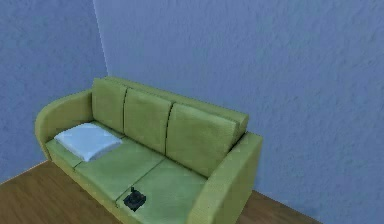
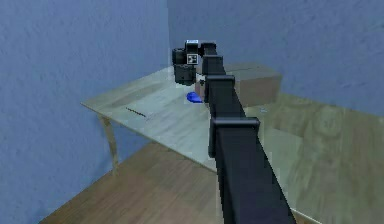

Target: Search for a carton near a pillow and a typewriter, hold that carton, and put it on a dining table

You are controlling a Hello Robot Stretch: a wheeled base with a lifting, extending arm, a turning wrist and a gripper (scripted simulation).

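Where two blue walls (image 1: 300, 70) meet, a green sofa (image 1: 150, 130) stands on a wood floor (image 1: 30, 200) in the forward view. On its left seat lies a white pillow (image 1: 88, 141). At the front of its right seat sits a small dark thing (image 1: 134, 201), too small to name.

In the arm side view a pale table (image 2: 150, 100) stands in a blue corner. The arm (image 2: 240, 150), a dark square bar, rises from the bottom edge and reaches straight out over the tabletop. A brown carton (image 2: 255, 85) rests on the table's far part, just right of the arm's end. At that end are white squares (image 2: 207, 48) with black marks too small to read, and left of them is the gripper (image 2: 178, 62), dark against the wall. Since the table lies behind it, I cannot tell whether it holds anything, nor how its fingers stand. A small blue thing (image 2: 196, 97) lies on the table just left of the arm, below the gripper. A thin dark stick (image 2: 135, 112) lies near the table's left edge.
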